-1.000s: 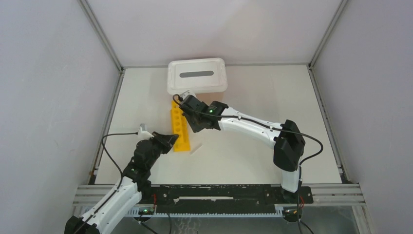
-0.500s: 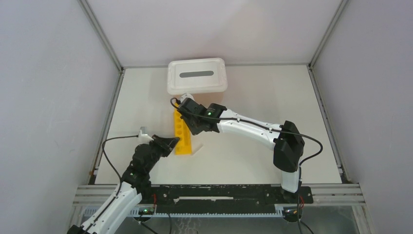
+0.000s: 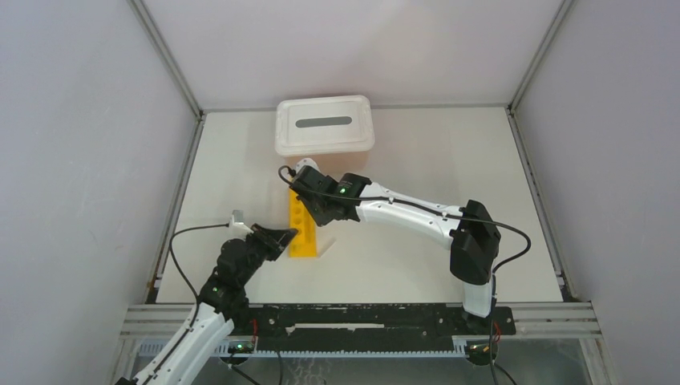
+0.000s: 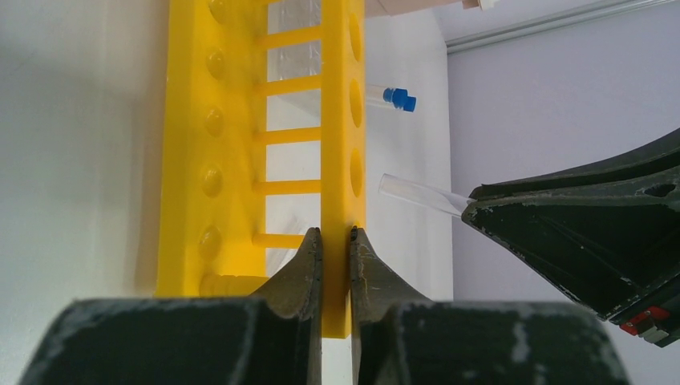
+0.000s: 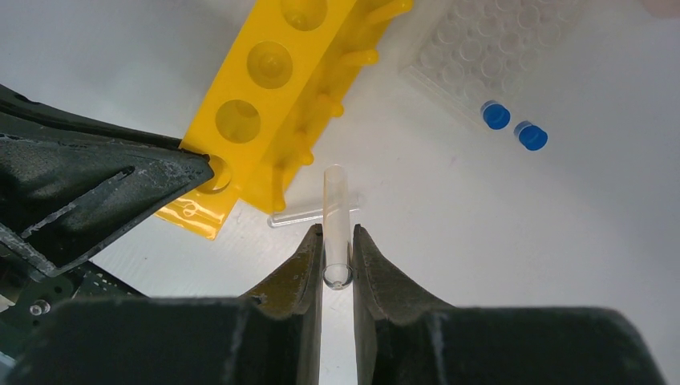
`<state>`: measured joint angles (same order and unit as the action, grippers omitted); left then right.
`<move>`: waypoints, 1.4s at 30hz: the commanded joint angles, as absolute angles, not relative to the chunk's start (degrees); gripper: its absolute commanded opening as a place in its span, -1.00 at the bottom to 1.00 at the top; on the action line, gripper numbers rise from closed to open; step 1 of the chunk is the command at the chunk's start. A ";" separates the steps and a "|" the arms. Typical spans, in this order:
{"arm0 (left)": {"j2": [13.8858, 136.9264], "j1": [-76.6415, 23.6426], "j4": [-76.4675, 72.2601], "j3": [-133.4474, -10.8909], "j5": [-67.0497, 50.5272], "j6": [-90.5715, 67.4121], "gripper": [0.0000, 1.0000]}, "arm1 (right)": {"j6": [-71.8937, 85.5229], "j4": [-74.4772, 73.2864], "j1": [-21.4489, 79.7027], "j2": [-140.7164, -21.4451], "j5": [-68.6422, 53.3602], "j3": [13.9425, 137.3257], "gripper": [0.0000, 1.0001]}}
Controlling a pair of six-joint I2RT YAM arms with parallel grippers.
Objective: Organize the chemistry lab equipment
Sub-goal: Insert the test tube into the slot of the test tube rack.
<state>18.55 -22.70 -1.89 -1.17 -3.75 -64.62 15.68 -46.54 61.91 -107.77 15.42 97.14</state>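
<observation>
Well, long yellow rack, round-holed

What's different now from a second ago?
The left claw, clamped on the yellow rack, dragged it slightly toward the arms' bases. The right claw, gripping a clear tube, shifted a little left and nearer. The lidded bin stayed put.

Left arm reaches forward, left gripper clamped on long yellow holed rack. Right arm stretches left, wrist seemingly tipped down, right gripper pinching thin clear tube.
</observation>
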 commanded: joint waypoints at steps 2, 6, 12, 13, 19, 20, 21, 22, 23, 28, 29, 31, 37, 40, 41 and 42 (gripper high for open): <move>18.00 -22.69 -0.35 8.51 -5.73 -64.27 -0.88 | 14.68 -47.23 62.87 -105.52 16.96 99.73 -0.84; 18.10 -22.69 -0.35 8.47 -6.43 -64.87 -0.88 | 14.76 -47.97 63.36 -105.47 17.30 100.16 -0.85; 18.94 -22.74 0.35 8.51 -7.55 -65.54 -0.86 | 14.77 -48.85 63.60 -105.76 17.37 101.12 -0.86; 19.22 -22.78 1.04 8.47 -7.69 -65.78 -0.85 | 14.77 -48.87 63.60 -105.82 17.32 101.16 -0.86; 20.10 -23.11 1.27 8.46 -8.48 -66.63 -0.77 | 14.77 -48.95 63.79 -105.99 17.33 101.41 -0.86; 20.30 -23.18 1.28 8.51 -8.59 -66.62 -0.75 | 14.80 -49.02 63.73 -106.14 17.32 101.55 -0.86; 20.57 -23.26 1.24 8.47 -8.66 -66.63 -0.74 | 14.77 -49.04 63.72 -106.23 17.29 101.59 -0.86; 20.88 -23.15 1.25 8.47 -8.66 -66.62 -0.74 | 14.70 -49.04 63.73 -106.33 17.22 101.60 -0.87; 21.01 -23.20 1.23 8.45 -8.77 -66.62 -0.73 | 14.68 -49.11 63.65 -106.49 17.08 101.68 -0.87; 20.58 -23.24 1.23 8.43 -8.86 -66.74 -0.74 | 14.68 -49.13 63.71 -107.11 16.21 102.05 -0.87; 20.38 -23.21 1.23 8.51 -8.87 -66.82 -0.74 | 14.70 -49.13 63.77 -107.28 15.96 102.12 -0.87; 19.92 -23.20 1.23 8.50 -8.82 -66.90 -0.74 | 14.68 -49.21 63.72 -107.46 15.65 102.32 -0.87; 19.77 -23.23 1.23 8.40 -8.86 -66.84 -0.74 | 14.59 -49.36 63.74 -108.30 14.09 102.94 -0.87; 19.78 -23.21 1.24 8.42 -8.84 -66.81 -0.74 | 14.59 -49.73 63.72 -108.83 13.81 103.13 -0.87; 19.82 -23.25 1.23 8.33 -8.77 -66.80 -0.74 | 14.59 -49.85 63.77 -108.95 13.60 103.18 -0.87; 19.73 -23.27 1.18 8.27 -8.77 -66.80 -0.74 | 14.59 -50.03 63.74 -109.06 13.47 103.14 -0.87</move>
